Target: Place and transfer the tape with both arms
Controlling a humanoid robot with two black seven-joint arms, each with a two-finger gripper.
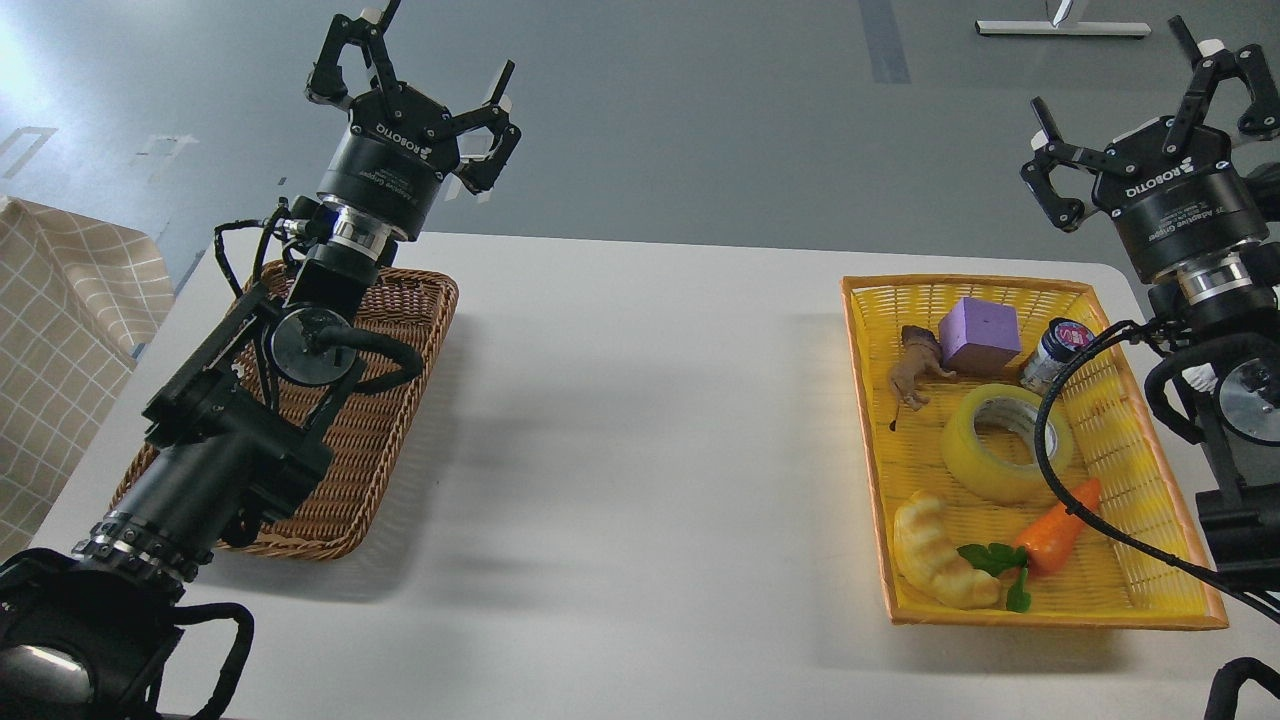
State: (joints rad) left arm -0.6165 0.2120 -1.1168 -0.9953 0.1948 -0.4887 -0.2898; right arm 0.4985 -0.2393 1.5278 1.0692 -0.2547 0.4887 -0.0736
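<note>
Both end effectors are released, fingers spread: the left end effector [425, 75] above the brown basket [400, 400], the right end effector [1140, 120] above the yellow basket [868, 400]. The tape [985, 455] lies mid-basket in the yellow one, just beyond the carrot [1050, 535].

Views: one only, the head view; no second view shares the scene.
Position: high above the near edge of the desk [640, 450], between the two arms.
Direction: forward and down, over the desk to the grey floor [700, 110] beyond.
Distance: middling; the near arm segments loom large at the lower corners, the baskets sit further out.
Left side: brown wicker basket [400, 400], partly behind the left arm [230, 440].
Right side: yellow basket [1100, 590], crossed by a cable of the right arm [1240, 400].
Cut off: the desk's near edge and both arms' bases.
</note>
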